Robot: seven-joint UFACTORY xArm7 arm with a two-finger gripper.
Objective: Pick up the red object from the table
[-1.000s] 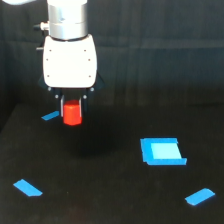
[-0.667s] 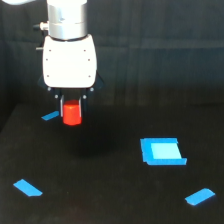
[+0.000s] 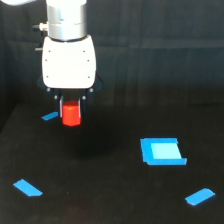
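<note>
— What's the white-bodied gripper point(image 3: 70, 107) doing?
— I see its dark fingers clamped on the small red-orange block point(image 3: 71, 114), held clear above the matte black table point(image 3: 110, 200).
— Anything nearby?
— A thin blue patch point(image 3: 49, 116) just beside it.

Dark pleated curtain point(image 3: 160, 60) hangs across back of scene, vertical folds faintly visible.

Four flat bright-blue patches, well apart from one another:
- small sliver point(image 3: 49, 116) at exterior view's left, mid-height, tilted.
- larger squarish patch point(image 3: 161, 151) toward exterior view's right, lighter blue centre, darker blue border along left and bottom edges.
- slanted strip point(image 3: 27, 187) at lower left of exterior view.
- slanted strip point(image 3: 199, 196) at lower right of exterior view, just below and right of squarish patch.
</note>
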